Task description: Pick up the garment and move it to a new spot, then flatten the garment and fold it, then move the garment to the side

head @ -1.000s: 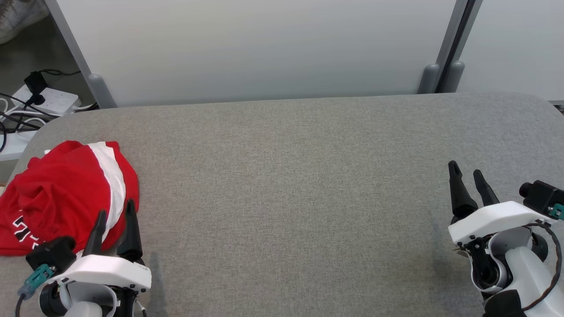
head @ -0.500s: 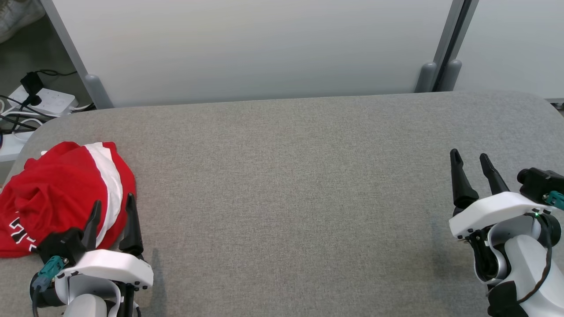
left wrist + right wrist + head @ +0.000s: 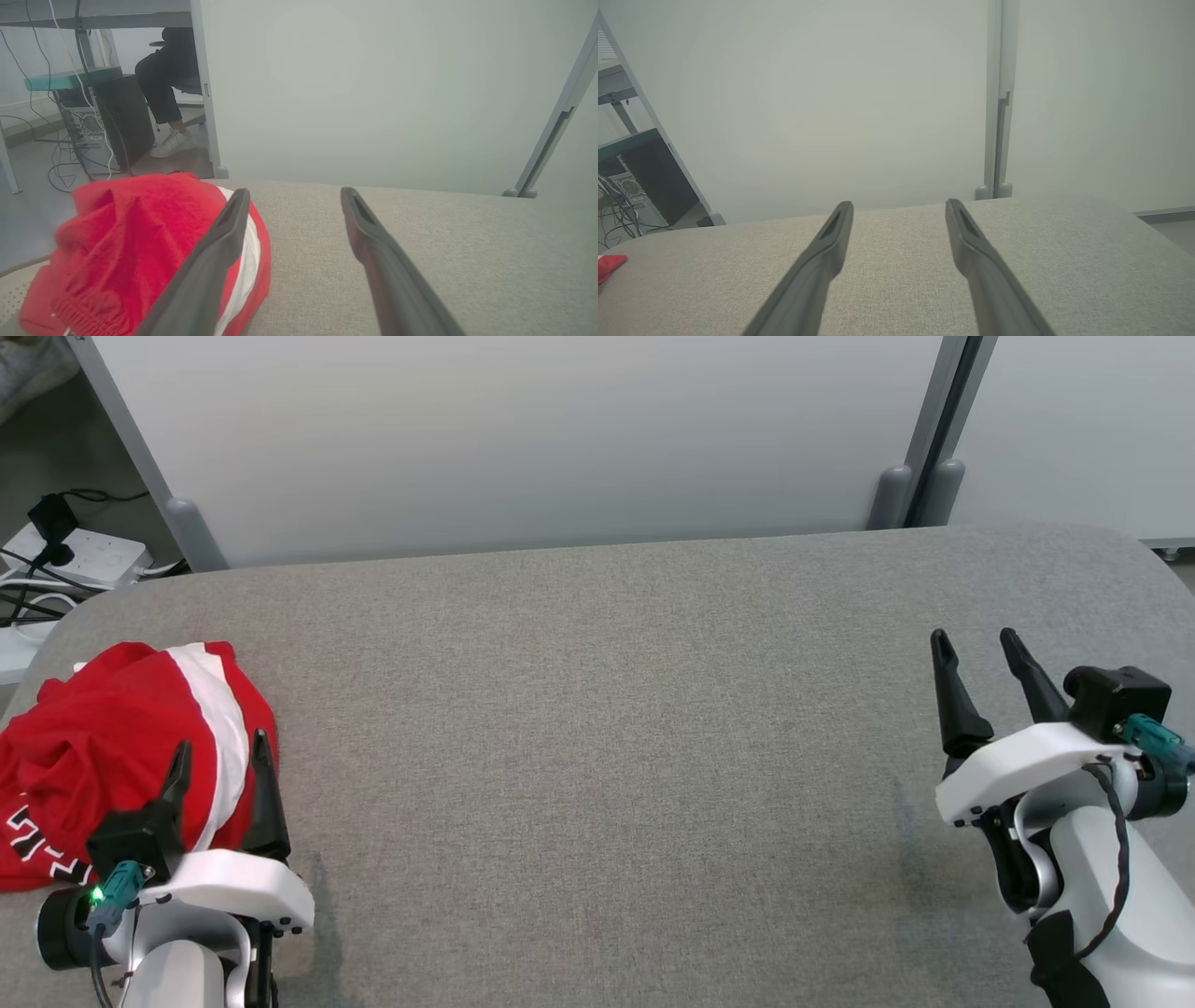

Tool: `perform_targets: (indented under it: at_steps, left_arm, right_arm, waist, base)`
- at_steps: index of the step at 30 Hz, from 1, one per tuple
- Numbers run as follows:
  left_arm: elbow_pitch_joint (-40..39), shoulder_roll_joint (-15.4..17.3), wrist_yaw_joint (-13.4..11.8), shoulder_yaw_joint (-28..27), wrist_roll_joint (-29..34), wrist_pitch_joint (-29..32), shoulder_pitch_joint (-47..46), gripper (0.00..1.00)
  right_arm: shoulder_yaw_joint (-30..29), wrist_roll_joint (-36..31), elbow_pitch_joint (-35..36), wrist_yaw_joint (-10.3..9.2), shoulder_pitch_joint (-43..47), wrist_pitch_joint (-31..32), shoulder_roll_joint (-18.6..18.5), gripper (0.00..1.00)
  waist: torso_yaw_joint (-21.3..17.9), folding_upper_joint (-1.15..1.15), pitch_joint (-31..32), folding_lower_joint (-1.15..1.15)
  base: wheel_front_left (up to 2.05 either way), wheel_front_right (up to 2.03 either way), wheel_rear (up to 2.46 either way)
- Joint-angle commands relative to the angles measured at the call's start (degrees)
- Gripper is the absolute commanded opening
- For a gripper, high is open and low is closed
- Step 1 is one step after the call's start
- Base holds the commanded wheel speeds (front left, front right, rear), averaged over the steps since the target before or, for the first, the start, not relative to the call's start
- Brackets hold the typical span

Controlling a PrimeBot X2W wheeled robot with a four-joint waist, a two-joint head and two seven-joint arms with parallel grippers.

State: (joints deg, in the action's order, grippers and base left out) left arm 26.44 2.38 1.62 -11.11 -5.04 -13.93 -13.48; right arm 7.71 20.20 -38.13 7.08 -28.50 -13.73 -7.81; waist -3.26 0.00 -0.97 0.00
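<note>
Head view, garment: a red garment [image 3: 112, 747] with a white band lies bunched in a heap at the left end of the grey worktop [image 3: 597, 728], close to its left edge.
Left tool: the left tool [image 3: 220, 741] is spread with nothing between its fingers. In the left wrist view one finger crosses the heap's right edge and the other is over bare worktop. Whether it touches the cloth cannot be told.
Right tool: the right tool [image 3: 973, 636] is spread and empty over the worktop's right end, well apart from the garment.
Done: nothing yet, judging by the crumpled, ungrasped heap.
Remaining: pickup, move to a new spot, flattening, folding, setting aside.
Long axis: roughly near-to-far in the head view. The white band runs the same way, slightly bowed.
Facing: no collar or hem can be made out. White lettering shows at the near left edge.
</note>
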Motion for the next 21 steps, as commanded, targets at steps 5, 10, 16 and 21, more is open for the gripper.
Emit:
perform_targets:
  at_steps: [5, 10, 16, 21]
  left_arm:
    - [-0.6, 0.8, -0.8, -2.5, 2.4, -1.1, -3.1, 1.0]
    - [-0.3, 0.8, -1.1, -3.0, 2.3, -1.1, -2.8, 1.0]
    - [-0.2, 0.7, -1.3, -3.1, 2.5, -1.1, -2.7, 1.0]
    - [-0.8, 0.6, -1.4, -3.4, 1.9, -1.1, -2.8, 1.0]
  right_arm:
    - [0.5, -2.1, 0.6, 0.41, -2.4, -1.3, -0.9, 1.0]
    - [-0.2, -2.3, 0.7, 0.41, -2.1, -1.3, -0.6, 1.0]
    - [-0.8, -2.6, 0.8, 0.41, -2.0, -1.3, -0.4, 1.0]
    - [-0.6, -2.7, 1.0, 0.41, -2.1, -1.3, -0.2, 1.0]
  waist:
    - [-0.1, 0.0, 0.1, 0.0]
    - [-0.3, 0.0, 0.2, 0.0]
    - [-0.2, 0.0, 0.2, 0.0]
    - [0.2, 0.0, 0.2, 0.0]
  base:
    - [0.0, 0.0, 0.0]
    - [0.0, 0.0, 0.0]
    - [0.0, 0.0, 0.0]
    - [0.0, 0.0, 0.0]
